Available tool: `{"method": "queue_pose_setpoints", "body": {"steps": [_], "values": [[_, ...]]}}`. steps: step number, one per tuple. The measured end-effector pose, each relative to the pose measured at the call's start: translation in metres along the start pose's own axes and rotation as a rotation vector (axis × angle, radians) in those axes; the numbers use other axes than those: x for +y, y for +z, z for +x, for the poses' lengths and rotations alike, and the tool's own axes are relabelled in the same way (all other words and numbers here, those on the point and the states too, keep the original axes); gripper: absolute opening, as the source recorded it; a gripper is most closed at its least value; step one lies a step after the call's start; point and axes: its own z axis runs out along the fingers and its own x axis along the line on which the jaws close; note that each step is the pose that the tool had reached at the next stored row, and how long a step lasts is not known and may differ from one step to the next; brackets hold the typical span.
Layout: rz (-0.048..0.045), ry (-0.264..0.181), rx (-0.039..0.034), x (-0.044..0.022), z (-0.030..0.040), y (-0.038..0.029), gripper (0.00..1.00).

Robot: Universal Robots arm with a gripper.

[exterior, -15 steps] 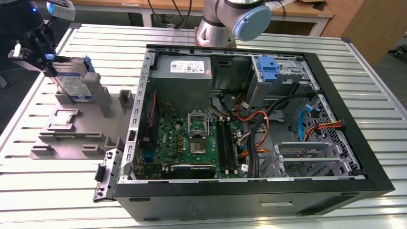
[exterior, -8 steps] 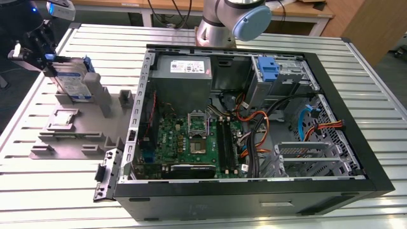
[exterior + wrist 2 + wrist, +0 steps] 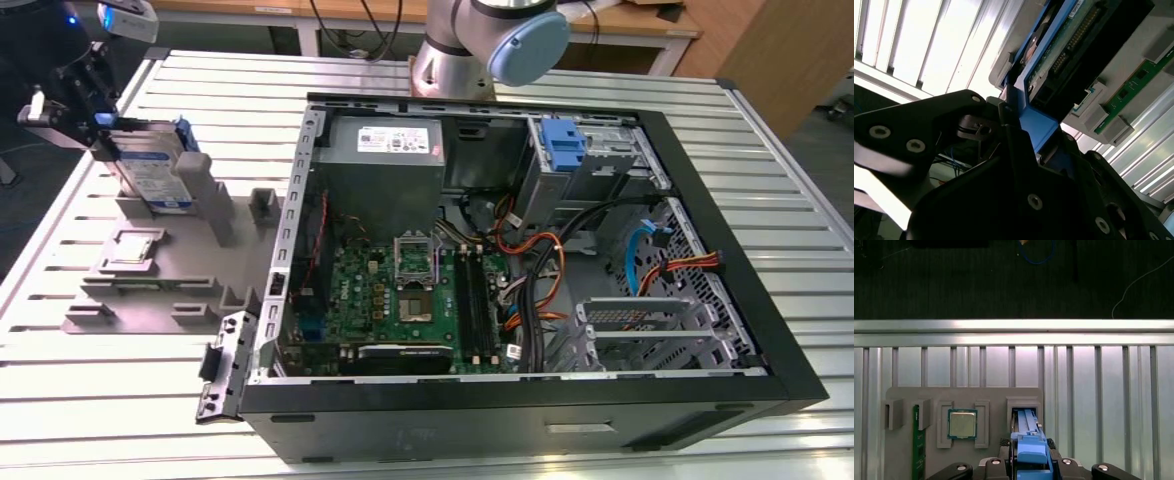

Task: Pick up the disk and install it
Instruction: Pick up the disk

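In the exterior view the disk (image 3: 158,170), silver-grey with a blue-and-white label and blue rails, stands on edge in a slot of the grey holder (image 3: 147,300) at that view's left. My gripper (image 3: 107,125) is at the disk's upper edge and is shut on it. In the first wrist view the disk's blue rail (image 3: 1026,432) runs between my fingers (image 3: 1004,442) down into the holder's slot (image 3: 1024,407). The second wrist view shows the disk's green board and connector side (image 3: 1069,45) with my gripper (image 3: 1021,125) clamped on the blue rail.
An open computer case (image 3: 747,300) lies on the slatted metal table (image 3: 120,410), with a motherboard, cables and a drive bay with an upright blue latch (image 3: 567,150). The holder also carries a processor chip (image 3: 962,423) and a green memory stick (image 3: 916,440). The arm's base (image 3: 461,50) stands behind the case.
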Motion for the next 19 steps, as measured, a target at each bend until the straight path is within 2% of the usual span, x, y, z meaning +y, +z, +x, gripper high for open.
{"method": "queue_pose_setpoints", "body": {"steps": [19], "values": [[0.0007,0.019,-0.0003,0.0000,0.0000,0.0000,0.37]]}}
